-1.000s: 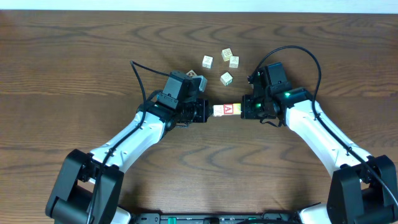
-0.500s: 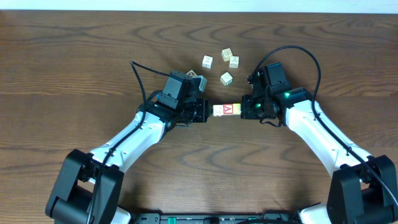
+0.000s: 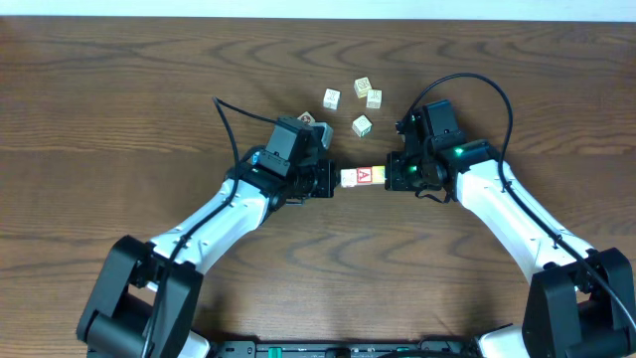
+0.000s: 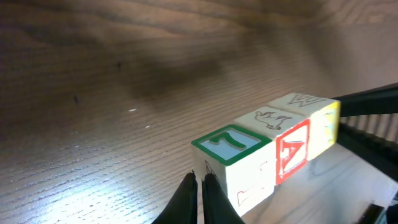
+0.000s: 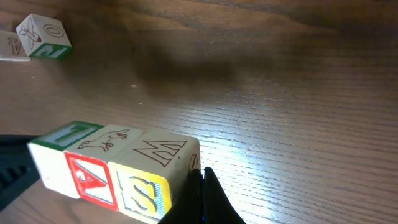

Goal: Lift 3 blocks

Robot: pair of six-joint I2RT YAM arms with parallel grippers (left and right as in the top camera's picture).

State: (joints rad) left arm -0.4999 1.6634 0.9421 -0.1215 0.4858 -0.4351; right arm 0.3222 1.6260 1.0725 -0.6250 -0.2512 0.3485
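We take this for a robotics lab, probably: a left arm (image 3: 214, 224) and right arm (image 3: 507, 214), white-shelled with trailing cables, working over a dark wood-grain table (image 3: 99, 99).

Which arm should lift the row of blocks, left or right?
Neither alone, probably. The shut left claw and shut right claw press opposite ends of the row, so both should rise together.

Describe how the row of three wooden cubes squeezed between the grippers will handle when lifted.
The row of wooden cubes, only pressed end to end, likely buckles if pressure eases. Each looks rigid, small, probably light.
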